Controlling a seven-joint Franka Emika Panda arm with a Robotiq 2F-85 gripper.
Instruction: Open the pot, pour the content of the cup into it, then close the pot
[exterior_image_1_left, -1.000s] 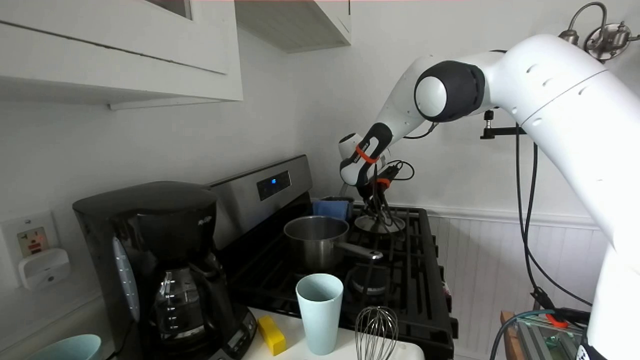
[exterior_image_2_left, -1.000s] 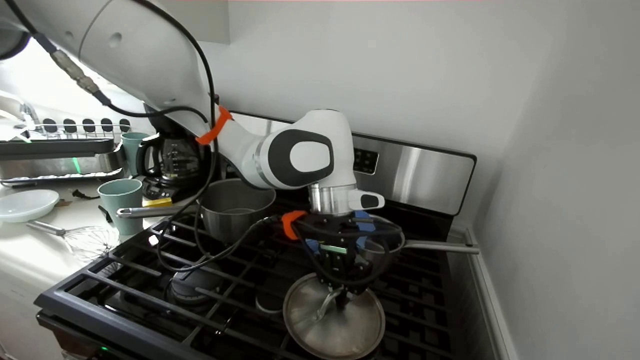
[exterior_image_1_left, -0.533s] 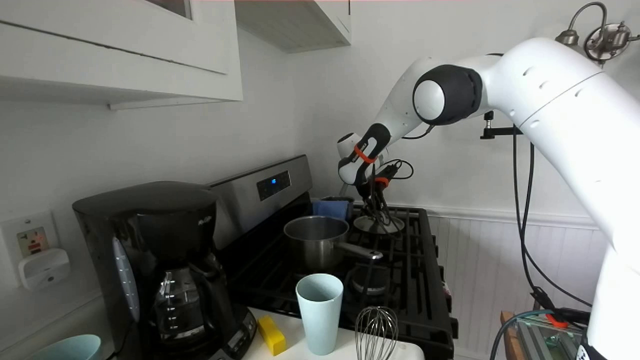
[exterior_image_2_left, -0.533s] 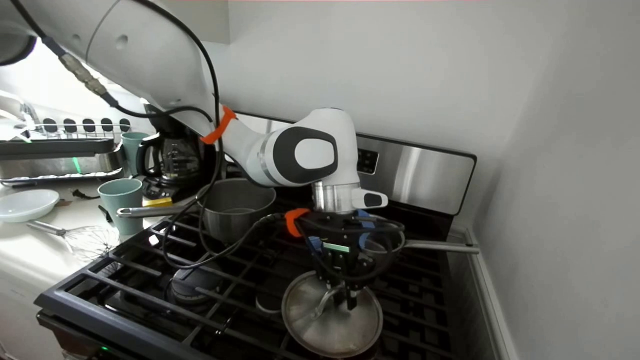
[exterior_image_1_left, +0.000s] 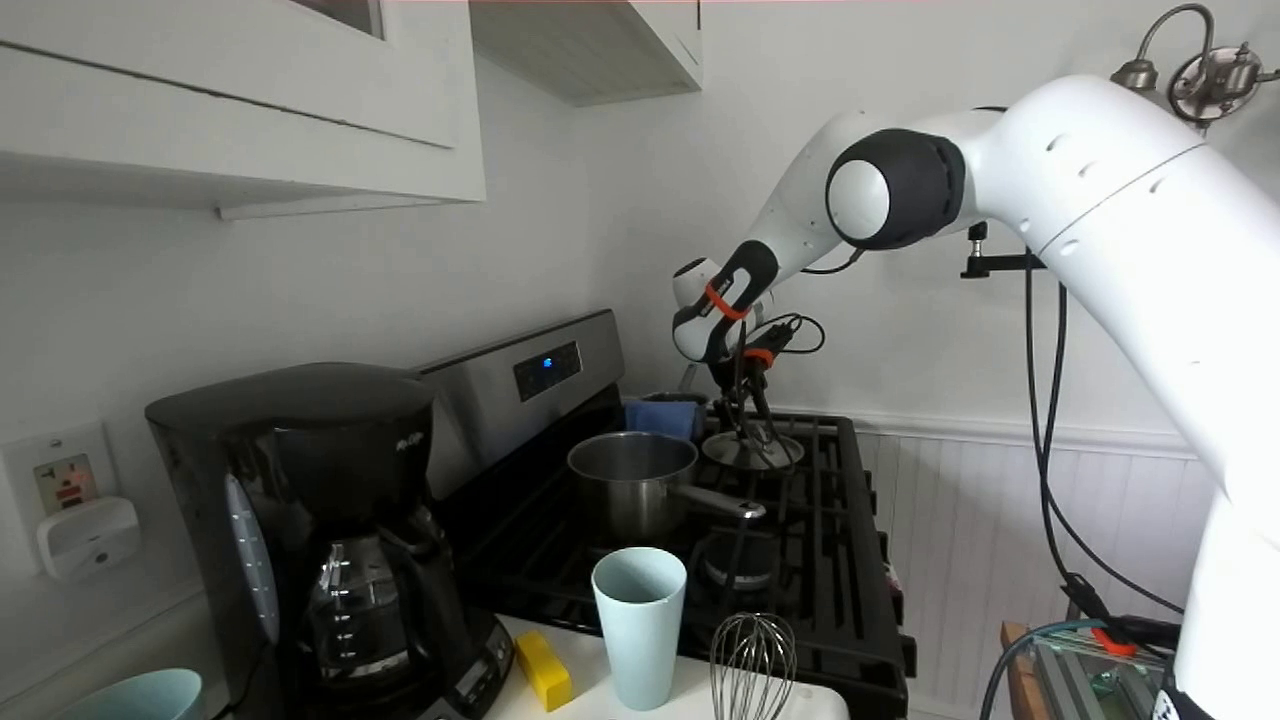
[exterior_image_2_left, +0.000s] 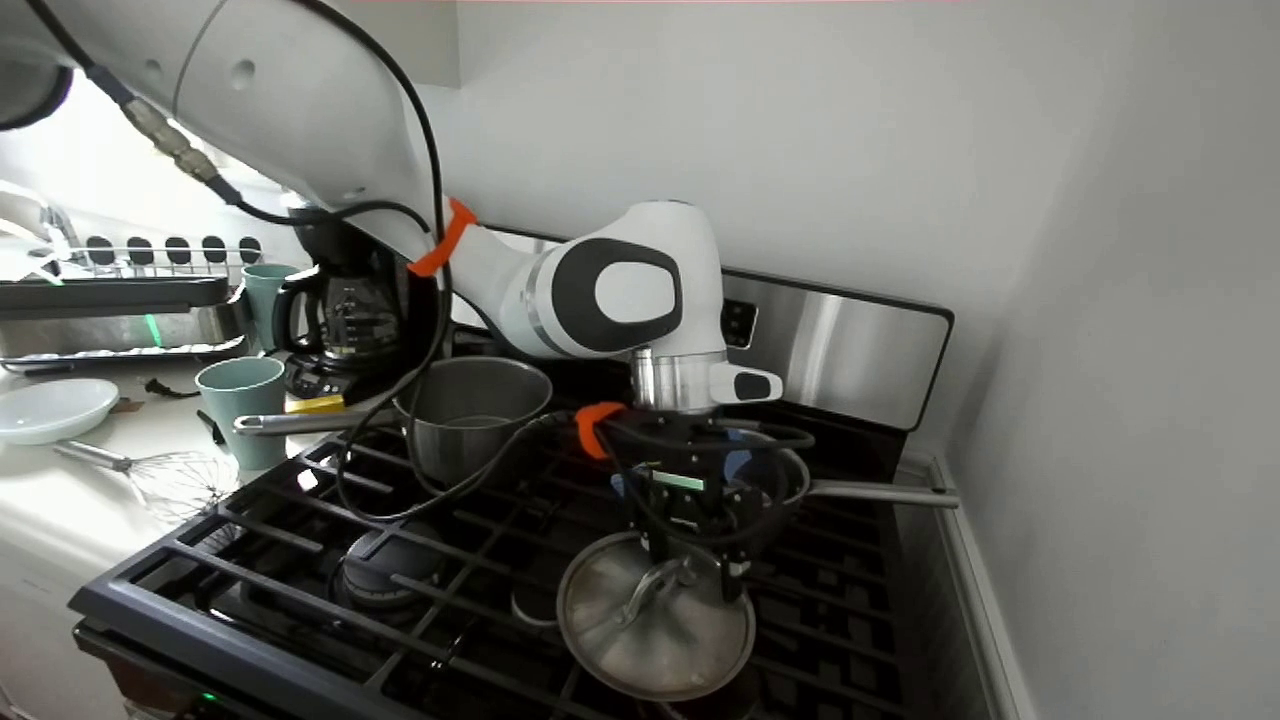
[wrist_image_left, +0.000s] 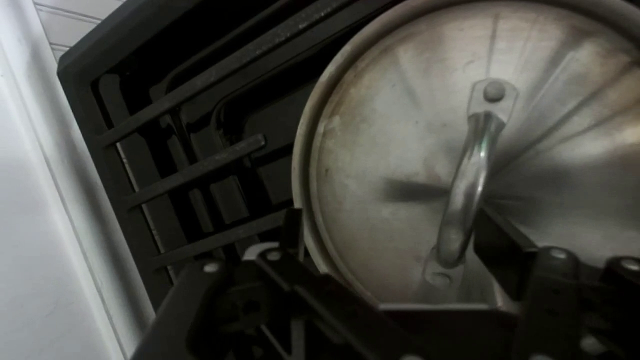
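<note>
The steel pot (exterior_image_1_left: 633, 490) stands uncovered on the stove in both exterior views, its long handle pointing out to the side. Upright on the counter beside the stove is the pale blue cup (exterior_image_1_left: 640, 640). A round steel lid (exterior_image_2_left: 660, 640) lies low over a burner, away from the pot; whether it rests flat on the grate I cannot tell. My gripper (wrist_image_left: 390, 217) is above the lid with its jaws spread wide. The lid's arched handle (wrist_image_left: 465, 195) is between the fingers, close to or touching the right one in the wrist view and well apart from the left.
Behind the lid sits another steel pan (exterior_image_2_left: 880, 492) with a blue thing (exterior_image_1_left: 662, 418) at it. Counter items are a whisk (exterior_image_1_left: 753, 665), a yellow block (exterior_image_1_left: 543, 670) and a black coffee maker (exterior_image_1_left: 310, 520). A wall (exterior_image_2_left: 1120, 400) bounds the stove's far side.
My gripper has opened wide around the lid's handle and risen slightly. In the exterior views the lid has shifted a little with it. Pot and cup have stayed put.
</note>
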